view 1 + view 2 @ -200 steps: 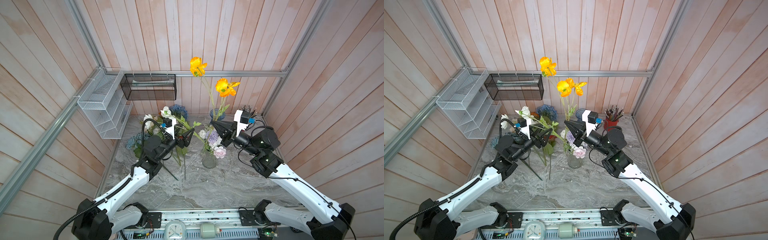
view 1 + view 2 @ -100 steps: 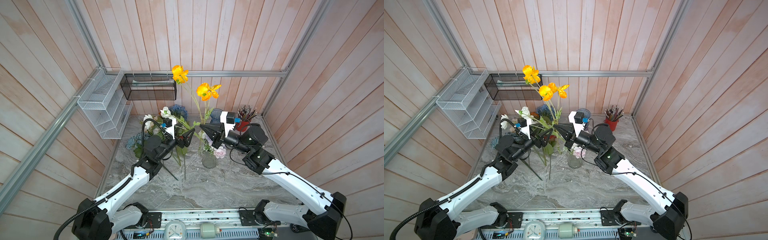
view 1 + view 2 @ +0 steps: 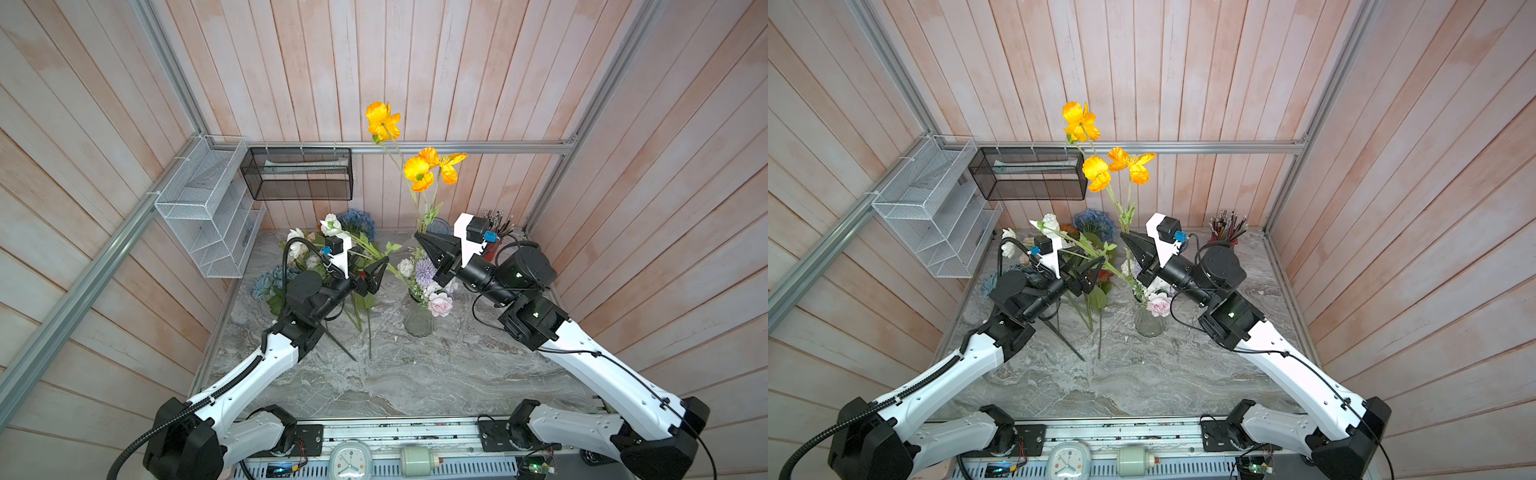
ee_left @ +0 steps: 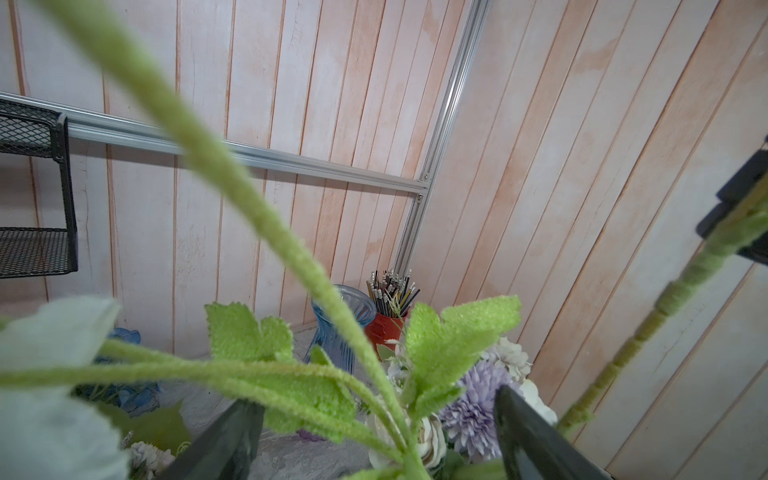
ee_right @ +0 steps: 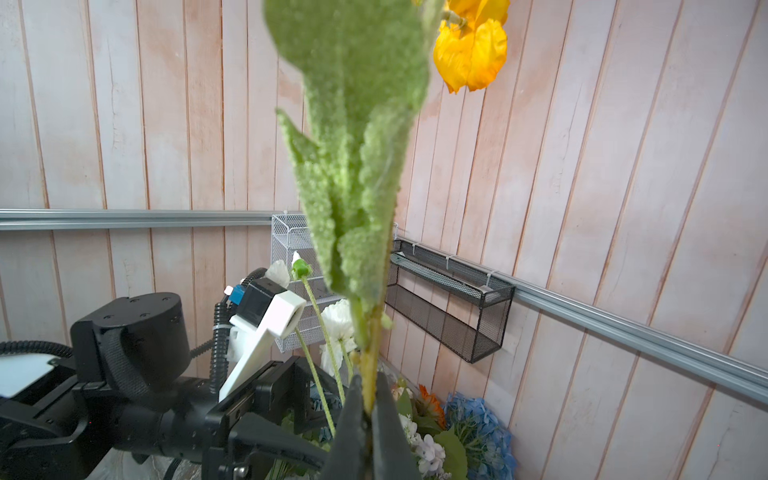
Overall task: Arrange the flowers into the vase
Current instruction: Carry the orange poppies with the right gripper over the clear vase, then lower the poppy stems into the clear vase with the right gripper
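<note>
the right pincer [image 3: 417, 236] is pressed together on the green stem of the orange poppies [image 3: 417, 171]. in the right wrist view the stem sits squeezed between its two black fingers [image 5: 390, 432], a fuzzy leaf [image 5: 357, 145] rises straight off the tip, and one bloom hangs higher up. all three orange blooms stand well above this pincer, up against the wall planks. below its tip is the clear glass vase [image 3: 419, 321], upright on the marble tabletop [image 3: 395, 382], holding a lilac bloom [image 3: 426, 270], a pale pink rose [image 3: 440, 303] and some white ones. the held stem runs down from the tip toward the vase mouth, but those blooms hide its end, so i can't tell whether it is inside. just behind the right pincer stand a blue vase [image 4: 336, 328] and, beside it, a red pot of pencils [image 4: 390, 328]. the left pincer [image 3: 379, 272] faces the right one from the far side of the clear vase, near it but apart, its own fingers [image 4: 226, 444] spread wide. a second green stem [image 4: 297, 266] with leaves passes through the gap, and i can't tell whether either finger touches it. behind and beneath the left pincer more flowers lie heaped on the tabletop: a white poppy [image 3: 331, 224], a blue hydrangea [image 3: 359, 219] and dusty-blue roses [image 3: 272, 279]. farther back, on the walls beyond the left pincer, hang a white wire rack [image 3: 195, 208] and a black mesh basket [image 3: 297, 174].
</note>
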Motion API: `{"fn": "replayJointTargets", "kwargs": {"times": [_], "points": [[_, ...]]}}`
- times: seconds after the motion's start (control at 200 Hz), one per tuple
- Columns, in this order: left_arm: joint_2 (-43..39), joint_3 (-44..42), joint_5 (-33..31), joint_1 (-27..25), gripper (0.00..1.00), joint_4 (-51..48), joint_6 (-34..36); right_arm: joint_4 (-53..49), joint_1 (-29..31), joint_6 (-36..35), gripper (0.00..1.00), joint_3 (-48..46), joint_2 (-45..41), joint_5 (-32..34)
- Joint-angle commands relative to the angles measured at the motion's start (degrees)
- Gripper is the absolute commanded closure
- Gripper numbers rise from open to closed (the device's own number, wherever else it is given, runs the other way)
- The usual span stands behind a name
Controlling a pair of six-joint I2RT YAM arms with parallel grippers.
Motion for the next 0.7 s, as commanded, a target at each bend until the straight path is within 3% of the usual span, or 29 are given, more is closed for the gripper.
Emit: {"fn": "replayJointTargets", "kwargs": {"times": [0.0, 0.31, 0.695], "points": [[-1.0, -0.8, -0.4, 0.2, 0.12, -0.1, 0.3, -2.4, 0.2, -2.2, 1.00, 2.1, -0.8, 1.9], [-1.4, -1.2, -0.3, 0.2, 0.12, 0.0, -0.2, -2.9, 0.2, 0.1, 1.00, -1.6, 0.6, 0.7], [-2.5, -1.7, -0.3, 0.2, 0.12, -0.3, 0.1, -2.8, 0.1, -1.0, 1.00, -5.3, 2.9, 4.7]]}}
